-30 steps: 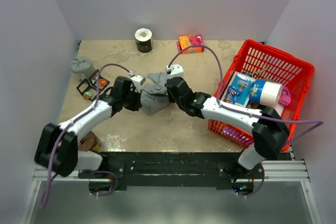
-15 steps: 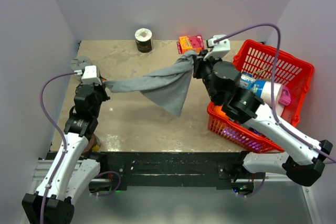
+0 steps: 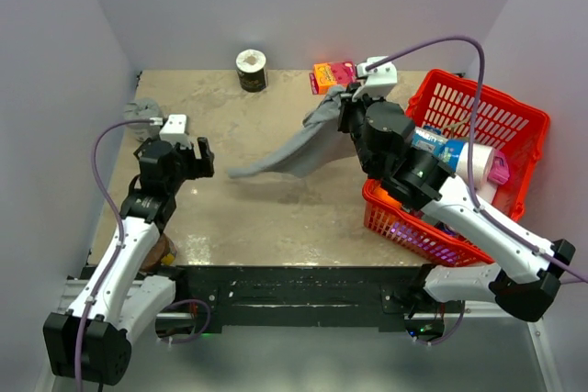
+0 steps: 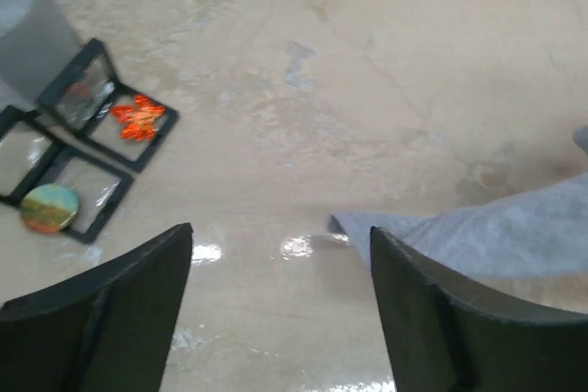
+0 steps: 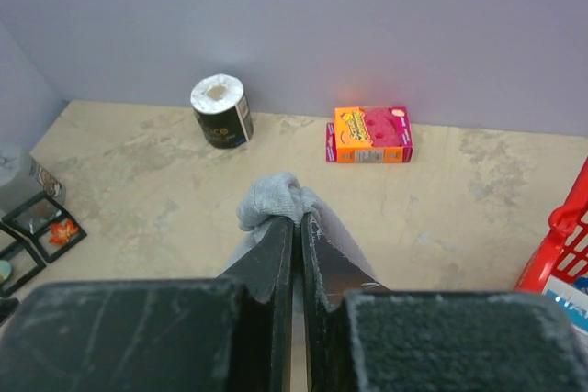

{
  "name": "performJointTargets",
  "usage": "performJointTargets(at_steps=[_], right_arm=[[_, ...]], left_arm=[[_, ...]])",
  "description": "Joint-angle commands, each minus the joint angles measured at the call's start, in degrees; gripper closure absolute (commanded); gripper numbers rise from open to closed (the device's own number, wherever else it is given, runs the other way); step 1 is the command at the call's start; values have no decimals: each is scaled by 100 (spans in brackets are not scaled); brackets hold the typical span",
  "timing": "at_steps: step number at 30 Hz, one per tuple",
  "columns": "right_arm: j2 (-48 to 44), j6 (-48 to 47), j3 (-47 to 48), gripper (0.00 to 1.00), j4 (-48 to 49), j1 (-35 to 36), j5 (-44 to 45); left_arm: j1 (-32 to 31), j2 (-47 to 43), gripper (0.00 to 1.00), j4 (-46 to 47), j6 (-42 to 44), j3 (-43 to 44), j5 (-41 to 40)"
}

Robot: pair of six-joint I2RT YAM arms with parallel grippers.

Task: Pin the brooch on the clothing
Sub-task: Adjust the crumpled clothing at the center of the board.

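Observation:
The clothing (image 3: 299,149), a grey knit tank top, hangs from my right gripper (image 3: 344,103), which is shut on a bunched edge (image 5: 276,197). From there it slopes down to the left, and its free end hangs above the table (image 4: 496,236). My left gripper (image 4: 280,231) is open and empty just left of that free end, low over the table (image 3: 197,161). The brooch (image 4: 138,119), a small orange-red star, rests in a black square case at the table's left. It also shows in the right wrist view as the brooch (image 5: 62,231).
More black cases lie by the brooch, one holding a round green badge (image 4: 49,207). A roll (image 3: 251,69) and an orange box (image 3: 333,75) stand by the back wall. A red basket (image 3: 478,107) of packets is at the right. Walls enclose the table.
My left gripper has let go of the clothing and opened. The cloth's left end, stretched taut half a second ago, is dropping towards the table. The right gripper keeps its hold.

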Motion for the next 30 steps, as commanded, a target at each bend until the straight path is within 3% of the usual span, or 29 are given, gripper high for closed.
performJointTargets(at_steps=[1,3,4,10,12,17,22,30], right_arm=[[-76,423,-261,100,-32,-25,-66],[-103,520,-358,100,-155,-25,-119],[-120,573,-429,100,-182,-16,-172],[-296,460,-237,100,-375,-25,-865],[-227,433,-17,100,-463,-16,-1217],[-59,476,634,100,-630,-16,-1947],[-103,564,696,100,-604,-16,-2255],[-305,626,529,100,-639,-16,-2211]], left_arm=[[32,281,12,603,187,59,1961],[-12,650,5,797,266,172,3214],[-134,782,4,841,327,225,3474],[-1144,1240,4,850,899,533,4302],[-1207,1197,4,1104,830,516,4565],[-1357,959,2,2131,416,568,4734],[-1410,1467,1,2300,179,850,4848],[-1699,2136,10,2915,-524,736,5024]])
